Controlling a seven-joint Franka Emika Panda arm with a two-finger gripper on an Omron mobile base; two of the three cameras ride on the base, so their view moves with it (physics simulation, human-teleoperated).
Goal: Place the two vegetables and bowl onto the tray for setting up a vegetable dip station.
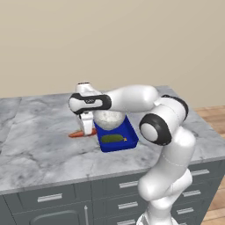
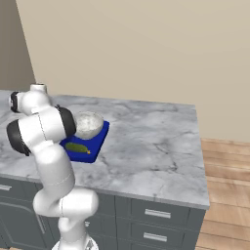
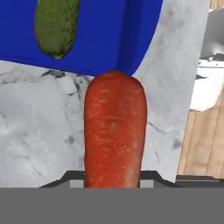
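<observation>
Two of three items look placed: the cucumber (image 1: 112, 138) lies in the near half of the blue tray (image 1: 131, 141), and the speckled bowl (image 1: 108, 119) sits on the tray's far half. Left: the carrot (image 3: 114, 131). In the hand view it runs straight up between the pincer (image 1: 88, 130) tips, so I judge the pincer clamped on it; it sits at or just above the counter (image 1: 39, 140) just left of the tray, lift-off unclear. Remaining: carry it right over the rim and release. Surface is grey-veined marble over dark grey drawers (image 1: 48, 197); plain beige wall (image 1: 110, 39) behind, wood floor (image 2: 227, 161) to the right.
</observation>
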